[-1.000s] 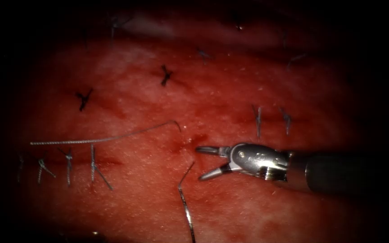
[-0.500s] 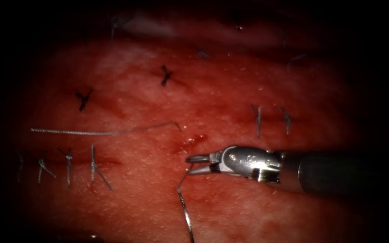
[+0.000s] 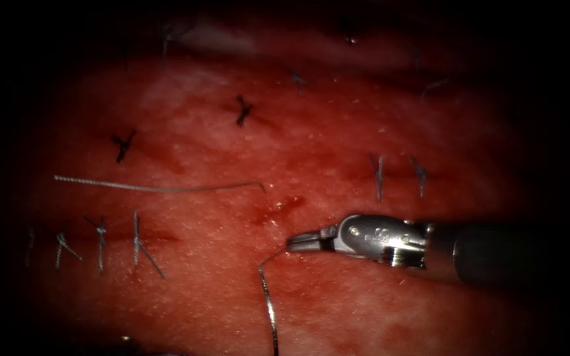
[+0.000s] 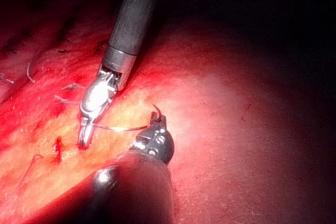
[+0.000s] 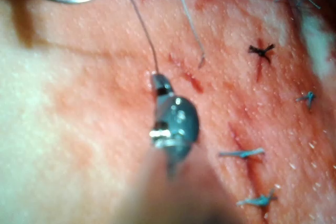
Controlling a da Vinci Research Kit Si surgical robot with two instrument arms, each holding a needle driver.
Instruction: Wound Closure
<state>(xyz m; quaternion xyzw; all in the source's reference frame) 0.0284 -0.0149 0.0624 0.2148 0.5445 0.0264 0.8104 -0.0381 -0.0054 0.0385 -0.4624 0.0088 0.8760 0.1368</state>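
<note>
We see the right pincer point(image 3: 296, 242) coming in from the right of the endoscope view, its jaws pressed together and pinching the thread point(image 3: 273, 254) just below the cut point(image 3: 278, 207). From the jaws the thread slants down and left to the tail of the needle point(image 3: 268, 310). The needle curves on toward the lower edge of that view, below the left end of the cut, and is out of the tissue point(image 3: 338, 310).

In the left wrist view the left pincer point(image 4: 156, 123) is closed on the needle close to one end, with a short dark hooked piece standing out past its jaws. We take that end for the point but cannot be sure. The rest of the needle runs toward the right pincer.

In the right wrist view the needle shows as a grey arc, and the thread runs from its tail to the right pincer's closed jaws.

A second strand point(image 3: 159, 189) rises off the tissue left of the cut, one end dipping in beside it. Tied stitches point(image 3: 138, 244) stand further left, and others lie to the right and beyond.
</note>
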